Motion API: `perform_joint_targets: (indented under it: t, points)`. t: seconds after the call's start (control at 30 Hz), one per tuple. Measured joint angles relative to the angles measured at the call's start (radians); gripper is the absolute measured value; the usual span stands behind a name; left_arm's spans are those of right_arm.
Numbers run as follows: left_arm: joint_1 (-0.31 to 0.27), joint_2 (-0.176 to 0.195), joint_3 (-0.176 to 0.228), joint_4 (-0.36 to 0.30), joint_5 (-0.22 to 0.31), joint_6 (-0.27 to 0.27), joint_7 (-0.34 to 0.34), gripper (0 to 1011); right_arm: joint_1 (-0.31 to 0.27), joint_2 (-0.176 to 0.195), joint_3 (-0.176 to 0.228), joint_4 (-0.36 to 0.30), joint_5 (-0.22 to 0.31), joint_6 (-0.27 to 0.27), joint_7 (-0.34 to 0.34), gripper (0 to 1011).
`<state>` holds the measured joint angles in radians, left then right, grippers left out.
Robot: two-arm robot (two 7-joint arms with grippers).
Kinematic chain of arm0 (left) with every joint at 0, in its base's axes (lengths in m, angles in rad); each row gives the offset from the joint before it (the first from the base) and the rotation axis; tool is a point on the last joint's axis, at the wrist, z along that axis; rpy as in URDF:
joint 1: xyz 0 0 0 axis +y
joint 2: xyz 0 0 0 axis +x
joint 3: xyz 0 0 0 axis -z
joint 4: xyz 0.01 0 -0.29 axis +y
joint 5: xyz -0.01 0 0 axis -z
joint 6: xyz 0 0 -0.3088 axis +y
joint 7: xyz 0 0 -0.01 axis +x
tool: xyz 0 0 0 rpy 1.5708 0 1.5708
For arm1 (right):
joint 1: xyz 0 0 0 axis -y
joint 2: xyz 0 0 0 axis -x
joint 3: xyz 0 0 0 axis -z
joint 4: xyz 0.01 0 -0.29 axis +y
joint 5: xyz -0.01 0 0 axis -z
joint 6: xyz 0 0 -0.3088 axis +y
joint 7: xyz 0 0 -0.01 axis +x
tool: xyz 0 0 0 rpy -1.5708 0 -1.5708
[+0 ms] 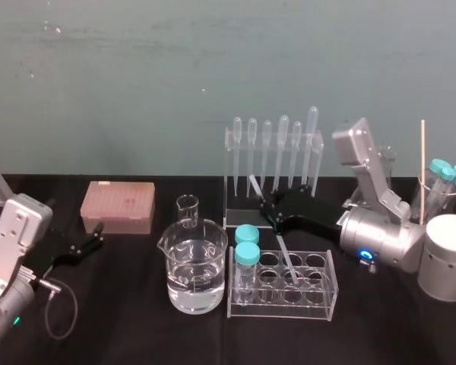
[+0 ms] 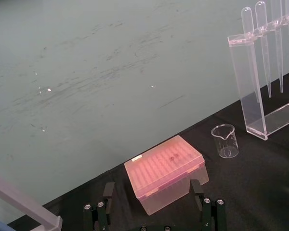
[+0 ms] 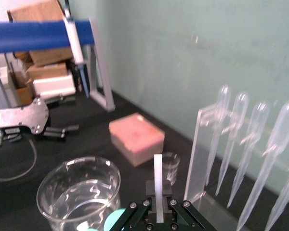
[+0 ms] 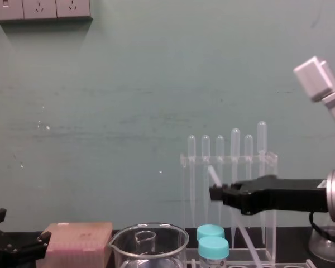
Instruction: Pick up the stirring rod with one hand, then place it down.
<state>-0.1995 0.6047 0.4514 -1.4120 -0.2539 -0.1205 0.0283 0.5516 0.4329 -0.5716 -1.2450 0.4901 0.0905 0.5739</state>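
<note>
Starting closest to me: the tube rack (image 1: 319, 300) sat at the front of the table (image 1: 137, 323) with two capped tubes (image 1: 247, 245) in its left end. The beaker (image 1: 196, 274) of clear liquid was just beside it on the left.

Right above that rack was where the action was. My right gripper (image 1: 267, 207) reached in from the right, fingers clenched on the rod (image 1: 283, 252) somewhere around its middle. The rod hung tilted, top end leaning back toward the pipette rack (image 1: 232, 182), bottom end pointing down at the tube rack. Honestly couldn't tell if that tip was touching the rack or floating just over it, clear on clear is a pain. From the right wrist view the rod stuck straight out between my fingers, so the grip looked centred and solid.

My left gripper (image 1: 93, 237) was parked way off on the left, fingers spread with nothing in them, near the pink box (image 1: 118, 207).

So where was I at? I'd say the pick-up half was basically done, rod in hand and apparently off the table. The whole set-down was left: find a bare bit of table, lower it, let go. Main worry was clipping the pipettes (image 1: 283, 144) or the tube rack on the way.
</note>
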Motion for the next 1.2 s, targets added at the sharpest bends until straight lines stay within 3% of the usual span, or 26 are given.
perform_joint_targets:
  t: [0.23, 0.5, 0.87, 1.2]
  points:
    - [0.000, 0.000, 0.000, 0.000, 0.000, 0.000, 0.000, 1000, -0.072, -0.002, 0.061, -0.044, -0.018, -0.168, -0.033, 66]
    - [0.000, 0.000, 0.000, 0.000, 0.000, 0.000, 0.000, 1000, -0.148, -0.021, 0.137, -0.071, 0.055, -0.244, -0.030, 67]
    - [0.000, 0.000, 0.000, 0.000, 0.000, 0.000, 0.000, 1000, -0.178, -0.018, 0.181, -0.114, 0.068, -0.252, -0.006, 66]
    - [0.000, 0.000, 0.000, 0.000, 0.000, 0.000, 0.000, 1000, -0.100, 0.018, 0.245, -0.215, 0.166, -0.156, 0.033, 66]
